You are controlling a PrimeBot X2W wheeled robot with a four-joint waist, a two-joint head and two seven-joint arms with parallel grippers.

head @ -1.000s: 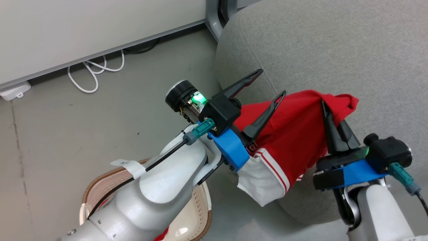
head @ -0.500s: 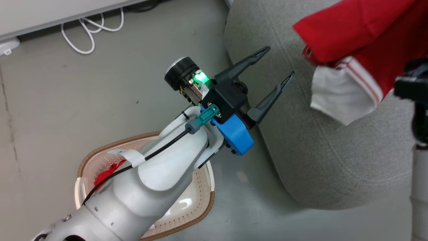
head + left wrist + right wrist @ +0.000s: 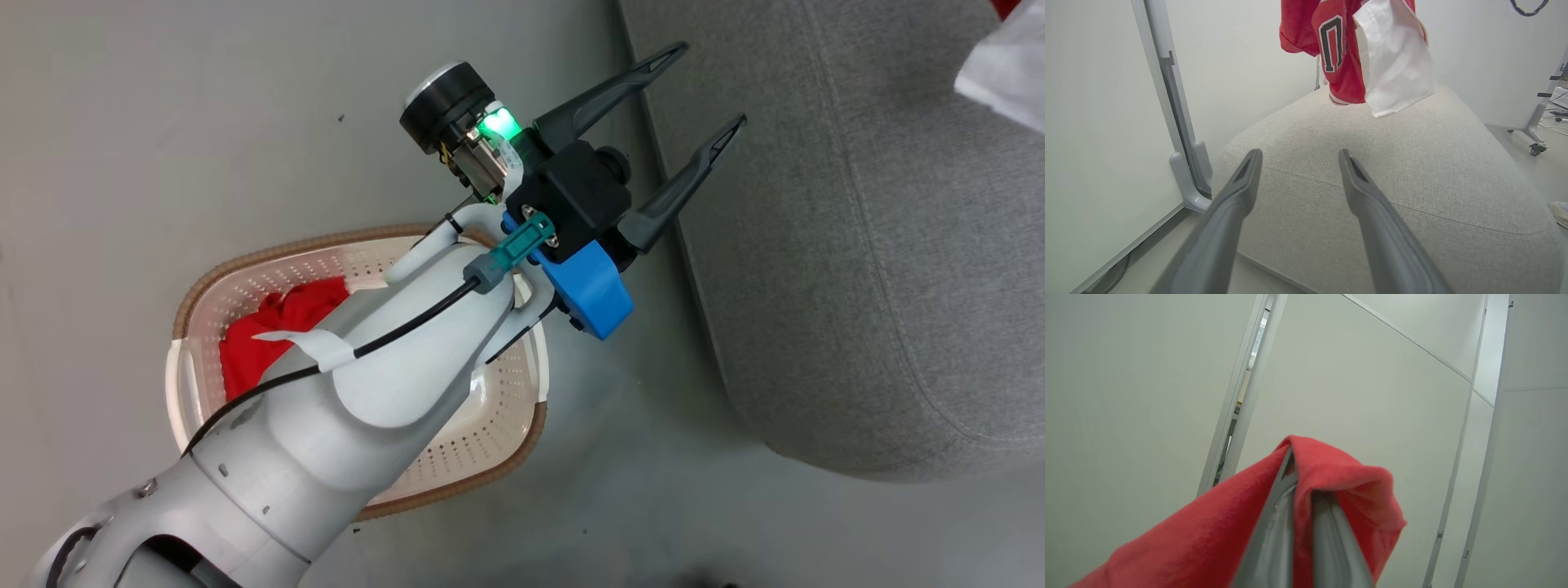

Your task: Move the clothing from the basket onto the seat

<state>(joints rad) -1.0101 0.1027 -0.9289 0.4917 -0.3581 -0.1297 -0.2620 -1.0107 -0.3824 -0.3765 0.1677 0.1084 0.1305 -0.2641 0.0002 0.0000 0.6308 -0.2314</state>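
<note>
My left gripper [image 3: 710,84] is open and empty, hovering over the floor beside the seat's [image 3: 857,245] edge. A red garment [image 3: 277,327] lies bunched in the basket, partly hidden by my left forearm. In the left wrist view the open left gripper [image 3: 1299,153] points at the grey seat [image 3: 1372,183], and a red garment [image 3: 1343,49] with a white sleeve hangs over it. My right gripper [image 3: 1302,473] is shut on that garment's red cloth [image 3: 1208,531]. A white sleeve corner [image 3: 1008,73] shows at the head view's top right.
Grey floor [image 3: 163,122] surrounds the basket. White partition panels stand behind the seat, with a grey post foot [image 3: 1188,171] at its left corner. A wheeled stand foot [image 3: 1533,143] and cables lie on the floor at the far right.
The head camera has swung, bringing the basket more into view. The right arm has carried the red garment up and rightward, over the seat. The left gripper stays open.
</note>
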